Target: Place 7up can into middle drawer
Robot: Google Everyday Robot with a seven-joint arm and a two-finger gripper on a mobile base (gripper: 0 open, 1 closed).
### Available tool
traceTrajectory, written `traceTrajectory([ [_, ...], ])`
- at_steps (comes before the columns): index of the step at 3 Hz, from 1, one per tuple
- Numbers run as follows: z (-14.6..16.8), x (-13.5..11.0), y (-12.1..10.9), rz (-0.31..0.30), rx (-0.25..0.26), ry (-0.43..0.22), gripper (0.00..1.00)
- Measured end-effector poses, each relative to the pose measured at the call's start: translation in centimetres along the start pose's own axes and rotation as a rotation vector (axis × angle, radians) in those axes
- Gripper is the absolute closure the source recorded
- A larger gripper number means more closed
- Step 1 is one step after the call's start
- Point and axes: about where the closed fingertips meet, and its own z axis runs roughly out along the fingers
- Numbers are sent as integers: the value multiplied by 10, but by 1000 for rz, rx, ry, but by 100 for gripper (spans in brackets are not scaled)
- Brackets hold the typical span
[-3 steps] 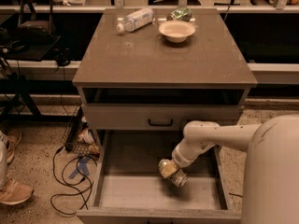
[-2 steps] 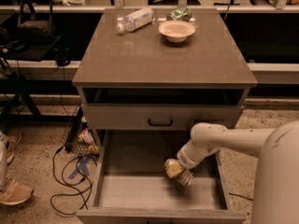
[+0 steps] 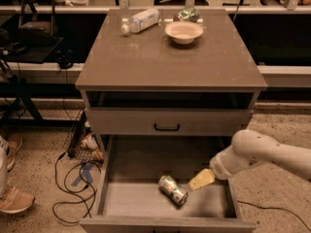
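Gripper (image 3: 200, 179) sat low inside the middle drawer (image 3: 127, 201), toward its right side, showing only as one pale yellowish wedge at the end of the white arm (image 3: 265, 152) that came in from the right. Jaws: couldn't tell whether they were spread or pressed together, since the wedge read as a single shape from this angle. Nothing was visibly pinched in them. 7up can (image 3: 173, 190) lay on its side on the drawer's flat grey floor, a little right of centre, long axis running diagonally from back-left to front-right, one metal end facing the front. The can was just left of the wedge tip and slightly below it in view; contact or a small gap, couldn't say which. It rested on the floor, not lifted. Drawer was pulled well out; the shallower drawer front (image 3: 126, 123) above it, with the black loop handle (image 3: 166, 127), was closed. On the tabletop (image 3: 170, 64), at the back: a white bowl (image 3: 183, 31), a clear plastic bottle (image 3: 141, 21) lying on its side to the left of it, and a green shiny packet (image 3: 187, 15) just behind the bowl.
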Motion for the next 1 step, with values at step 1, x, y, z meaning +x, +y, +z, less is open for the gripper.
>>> traceTrajectory([
  [1,-57,18,-17,22,40,-19,0],
])
